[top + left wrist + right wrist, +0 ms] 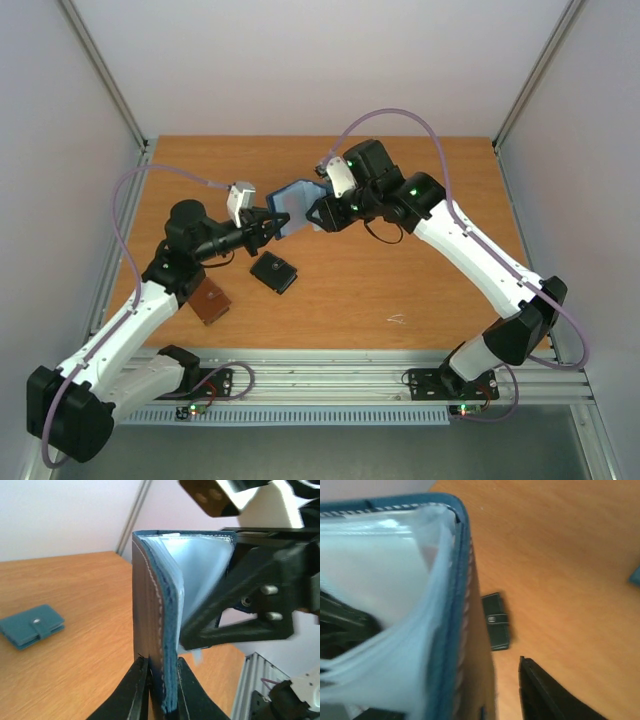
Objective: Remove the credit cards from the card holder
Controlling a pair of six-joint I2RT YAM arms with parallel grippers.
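The card holder (293, 208) is held up off the table between both arms, folded partly open. Its stitched cover (150, 600) and pale clear pockets (200, 565) show in the middle of the left wrist view. My left gripper (160, 662) is shut on the lower edge of the cover; from above it (270, 227) sits at the holder's left side. My right gripper (316, 213) is at the holder's right side and stands open. One of its fingers (545, 695) is clear of the cover (480, 680), and the other is dim behind the pockets (385, 580). No credit cards show in any view.
A black wallet (273, 272) with a snap tab lies on the table below the grippers and also shows in the right wrist view (496, 621). A teal wallet (32, 625) lies farther off. A brown flat piece (210, 300) rests by the left arm. A metal rail (330, 362) edges the front.
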